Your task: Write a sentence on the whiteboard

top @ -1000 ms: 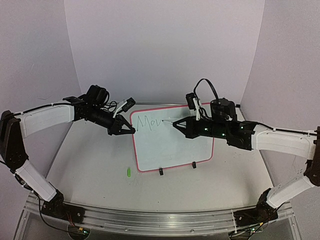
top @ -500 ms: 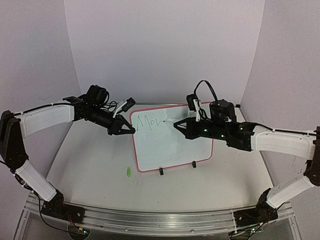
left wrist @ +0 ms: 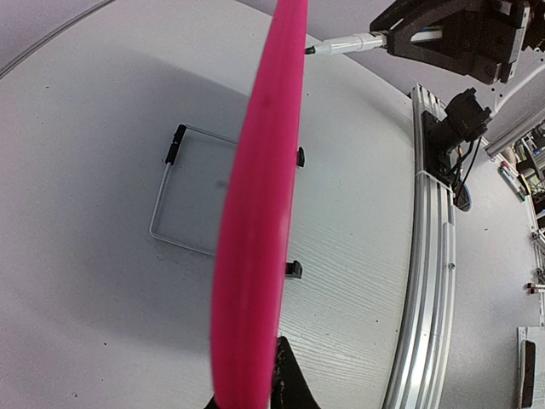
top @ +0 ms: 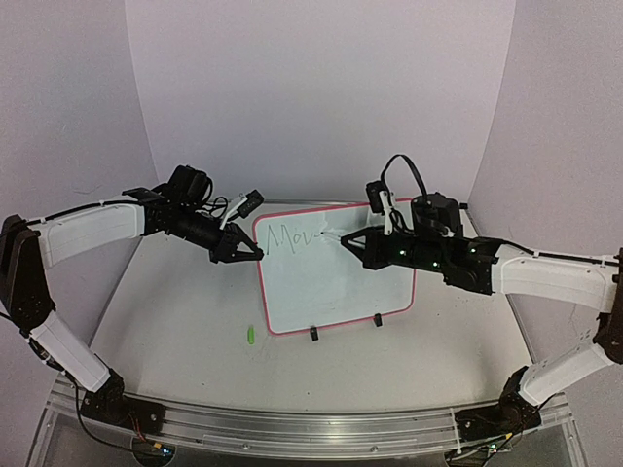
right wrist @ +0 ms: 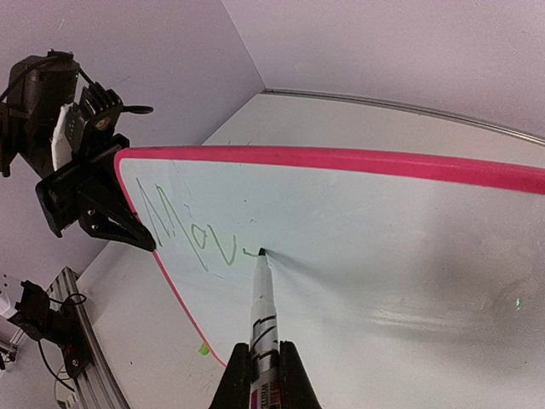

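Note:
The whiteboard [top: 336, 282] with a pink-red frame stands tilted on black clip feet at mid table. Thin green letters "Mov" [top: 290, 236] run along its upper left; they also show in the right wrist view [right wrist: 183, 234]. My right gripper [top: 343, 240] is shut on a white marker [right wrist: 262, 307], whose tip touches the board just right of the letters. My left gripper [top: 255, 254] is shut on the board's left edge; in the left wrist view the pink frame [left wrist: 260, 204] runs between its fingers. The board also shows in the right wrist view [right wrist: 383, 256].
A small green marker cap [top: 249, 335] lies on the table left of the board's lower corner. The board's wire stand [left wrist: 183, 192] rests behind it. An aluminium rail [top: 292, 423] runs along the near edge. Purple walls close in the back and sides.
The right gripper and marker have shifted slightly right along the board, adding a short green stroke after the letters. The left arm has not moved.

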